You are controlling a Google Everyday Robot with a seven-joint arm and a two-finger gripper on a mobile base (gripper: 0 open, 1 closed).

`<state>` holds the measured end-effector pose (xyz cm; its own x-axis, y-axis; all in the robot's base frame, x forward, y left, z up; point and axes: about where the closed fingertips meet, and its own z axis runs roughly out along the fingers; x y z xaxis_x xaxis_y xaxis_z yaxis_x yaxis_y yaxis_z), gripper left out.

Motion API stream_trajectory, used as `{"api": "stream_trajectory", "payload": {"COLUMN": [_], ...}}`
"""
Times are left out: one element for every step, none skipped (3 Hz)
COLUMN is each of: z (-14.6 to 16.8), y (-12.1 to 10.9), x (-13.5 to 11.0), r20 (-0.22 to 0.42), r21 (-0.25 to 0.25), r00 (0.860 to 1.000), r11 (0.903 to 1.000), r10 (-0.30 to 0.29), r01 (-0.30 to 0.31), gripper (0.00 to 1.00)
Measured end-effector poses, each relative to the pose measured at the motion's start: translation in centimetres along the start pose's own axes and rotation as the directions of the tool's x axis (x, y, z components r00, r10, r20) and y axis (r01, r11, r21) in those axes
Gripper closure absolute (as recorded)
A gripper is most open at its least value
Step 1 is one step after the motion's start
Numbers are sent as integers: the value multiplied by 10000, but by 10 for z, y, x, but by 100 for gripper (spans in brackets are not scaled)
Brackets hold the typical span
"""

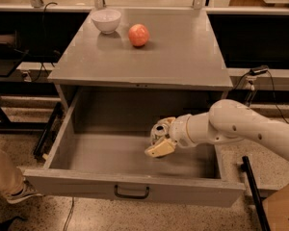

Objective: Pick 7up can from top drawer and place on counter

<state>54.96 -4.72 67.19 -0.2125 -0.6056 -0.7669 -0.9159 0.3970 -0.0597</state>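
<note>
The top drawer (77, 184) stands pulled out toward the bottom of the frame, its plain grey front panel running across the lower part of the picture with a dark handle (131, 192) at its middle. Inside it, right of centre and near the middle of the frame, sits the 7up can (158, 130), pale with a silver top, on the drawer floor and roughly upright. The rest of the drawer floor to its left is bare grey.

The white arm (236, 126) reaches in from the right edge of the frame, over the right wall of the drawer, and ends in the cream-coloured claw (154, 137). The claw is down inside the drawer right at the can, with cream parts showing both above and below the can. Whether the claw is apart or clamped on the can cannot be told from this view.

Above the drawer, the grey desk (183, 52) fills the upper middle of the frame. At its upper left stand a white bowl (106, 20) and, just to the right of it, a red-orange apple (138, 34), near each other but not touching.

In the lower left corner, a tan trouser leg (0, 170) and a shoe (20, 193) of a person show on the speckled floor beside the drawer front.
</note>
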Motion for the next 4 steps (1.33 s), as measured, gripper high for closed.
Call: {"api": "stream_trajectory", "payload": {"z": [4,-16,-90,-155], "y": [0,-9,-41,-70], "x": [1,2,-4,-25], "r20": [89,298,910,1320], "r21": [8,332,1109,1488], "r00": [10000,9995,9958,9904], "r11": [10000,9994,9938,9887], "r10": [24,122,-44,-402], "r01": [-24,-132,-58,203], "gripper": [50,74,100,100]}}
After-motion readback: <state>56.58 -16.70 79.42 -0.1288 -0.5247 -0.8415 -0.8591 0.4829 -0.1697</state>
